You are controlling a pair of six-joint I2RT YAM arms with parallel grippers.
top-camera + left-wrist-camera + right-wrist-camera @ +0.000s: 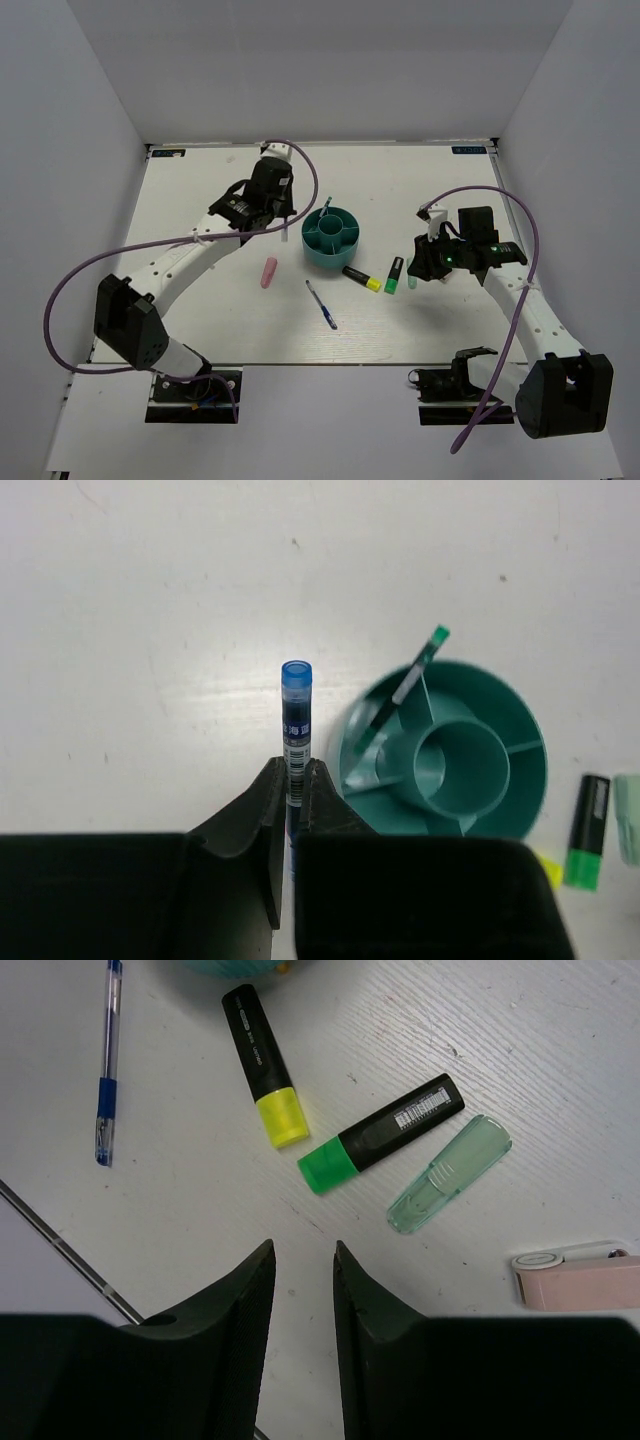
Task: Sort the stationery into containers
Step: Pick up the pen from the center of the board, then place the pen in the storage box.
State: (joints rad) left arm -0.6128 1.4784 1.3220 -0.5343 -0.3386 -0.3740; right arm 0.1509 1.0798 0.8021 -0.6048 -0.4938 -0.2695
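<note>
The round teal organizer [333, 238] stands mid-table, with a thin green-tipped pen [405, 685] leaning in one ring compartment. My left gripper [293, 765] is shut on a thin blue pen [296, 715], held upright just left of the organizer [500, 800]. On the table lie a pink marker [268, 272], a blue pen [322, 304], a black marker with yellow cap [265, 1065], a black marker with green cap [385, 1132] and a pale green marker [450, 1173]. My right gripper [303, 1250] is open and empty above the table, near these markers.
A pink and white item [575, 1275] lies at the right edge of the right wrist view. White walls enclose the table on three sides. Purple cables loop over both arms [300, 160].
</note>
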